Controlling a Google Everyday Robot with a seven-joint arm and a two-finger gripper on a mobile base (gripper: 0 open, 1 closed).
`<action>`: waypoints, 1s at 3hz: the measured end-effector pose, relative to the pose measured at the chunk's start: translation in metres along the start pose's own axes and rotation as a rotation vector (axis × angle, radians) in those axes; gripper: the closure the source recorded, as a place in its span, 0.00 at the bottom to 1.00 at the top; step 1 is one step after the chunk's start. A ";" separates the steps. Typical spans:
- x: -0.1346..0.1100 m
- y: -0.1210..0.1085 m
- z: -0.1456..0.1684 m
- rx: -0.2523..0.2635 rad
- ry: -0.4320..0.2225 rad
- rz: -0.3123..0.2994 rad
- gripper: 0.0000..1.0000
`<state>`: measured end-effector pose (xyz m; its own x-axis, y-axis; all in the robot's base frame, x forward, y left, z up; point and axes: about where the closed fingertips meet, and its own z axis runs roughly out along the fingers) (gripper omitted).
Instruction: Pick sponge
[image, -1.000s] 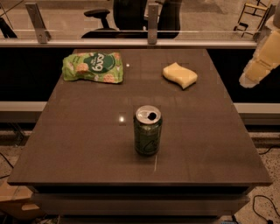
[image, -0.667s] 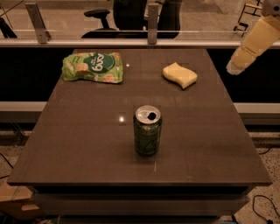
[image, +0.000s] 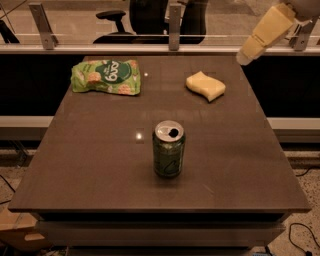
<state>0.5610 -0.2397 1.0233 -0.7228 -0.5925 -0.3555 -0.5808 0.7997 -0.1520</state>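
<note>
Camera view. The gripper (image: 246, 56) is hanging over the far right corner of the table (image: 90, 165), with its tip pointing down and to the left. Whether it is open or closed cannot be told from this angle.

The sponge (image: 205, 85) is lying flat on the far right part of the table. It is near the gripper tip but apart from it, and well apart from the snack bag (image: 106, 76) and the soda can (image: 169, 149).

The approach appears to be the step in hand. To do it well:
- Centre over the sponge.
- Span its narrower, wavy sides.
- Descend close to the tabletop.
- Close gently, since the foam will likely compress.
</note>
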 end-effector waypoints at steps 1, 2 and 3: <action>-0.017 -0.003 0.014 0.047 0.063 0.075 0.00; -0.031 -0.010 0.035 0.096 0.112 0.126 0.00; -0.041 -0.014 0.059 0.114 0.140 0.172 0.00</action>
<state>0.6203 -0.2209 0.9853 -0.8569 -0.4480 -0.2550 -0.4045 0.8910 -0.2063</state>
